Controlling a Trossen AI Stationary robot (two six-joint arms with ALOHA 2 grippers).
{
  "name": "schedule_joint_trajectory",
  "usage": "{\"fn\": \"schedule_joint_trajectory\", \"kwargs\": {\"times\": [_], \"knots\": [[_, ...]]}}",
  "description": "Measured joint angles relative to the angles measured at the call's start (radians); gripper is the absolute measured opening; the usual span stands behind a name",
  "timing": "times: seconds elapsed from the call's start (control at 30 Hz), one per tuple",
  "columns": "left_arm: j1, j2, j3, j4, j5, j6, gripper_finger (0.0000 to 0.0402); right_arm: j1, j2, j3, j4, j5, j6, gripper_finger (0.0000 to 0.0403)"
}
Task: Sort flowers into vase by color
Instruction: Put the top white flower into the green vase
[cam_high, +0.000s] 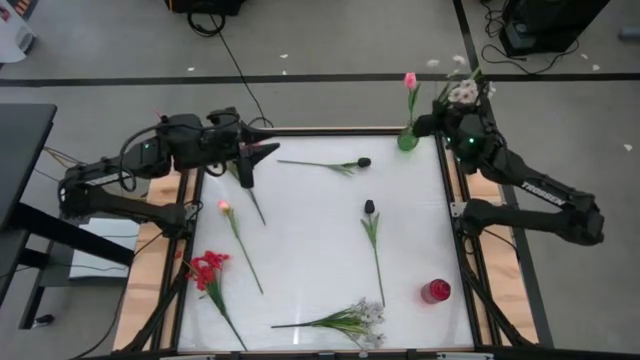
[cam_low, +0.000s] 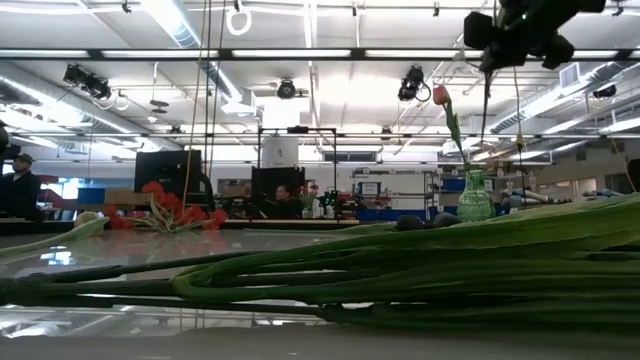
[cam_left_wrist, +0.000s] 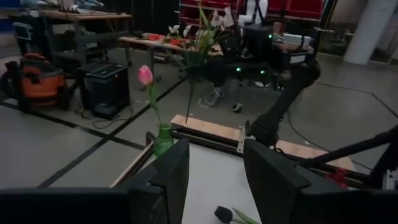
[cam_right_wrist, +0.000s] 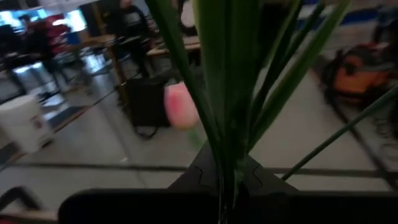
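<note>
A green vase (cam_high: 407, 139) at the table's far right corner holds a pink tulip (cam_high: 410, 80). My right gripper (cam_high: 441, 122) hovers just right of it, shut on a white spray (cam_high: 463, 92). My left gripper (cam_high: 250, 163) stands open at the far left with nothing between its fingers (cam_left_wrist: 177, 180). Lying flat on the table are two dark buds (cam_high: 362, 162) (cam_high: 369, 207), a pink tulip (cam_high: 225, 208), a red cluster (cam_high: 208, 268) and a second white spray (cam_high: 362, 318). My right gripper pinches the white spray's bunched green stems (cam_right_wrist: 227, 163) between its two fingers, which lie level and across them. The spray stands upright and lifted clear, its blossoms (cam_left_wrist: 186, 30) above the fingers and its stem end (cam_left_wrist: 189, 102) hanging below, beside the green vase.
A red vase (cam_high: 435, 291) stands near the table's right edge, toward the front. A loose green stem (cam_high: 252, 200) lies below my left gripper. A wooden frame (cam_high: 160, 250) borders the table. The white middle of the table (cam_high: 310, 230) holds a dark-budded flower.
</note>
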Motion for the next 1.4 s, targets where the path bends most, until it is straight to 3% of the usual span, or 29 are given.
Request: {"fn": "schedule_joint_trajectory", "kwargs": {"times": [0.13, 0.47, 0.87, 1.2, 1.4], "knots": [[-0.007, 0.005, 0.0, -0.002, -0.03, 0.003, 0.0158, -0.081, 0.028, -0.055, 0.127, -0.008, -0.077, 0.0008], [-0.004, 0.005, 0.0, 0.002, -0.051, -0.004, 0.0158, -0.255, 0.21, -0.058, 0.302, -0.142, -0.142, 0.0008], [-0.004, 0.005, 0.0, -0.032, -0.052, -0.027, 0.0158, -0.304, 0.357, -0.058, 0.347, -0.196, -0.125, 0.001], [-0.004, 0.005, 0.0, -0.079, -0.066, -0.059, 0.0158, -0.308, 0.352, -0.058, 0.222, -0.261, -0.087, 0.0116], [-0.007, 0.006, 0.0, -0.131, -0.066, -0.12, 0.0158, -0.308, 0.287, -0.044, -0.004, -0.285, 0.029, 0.015]]}}
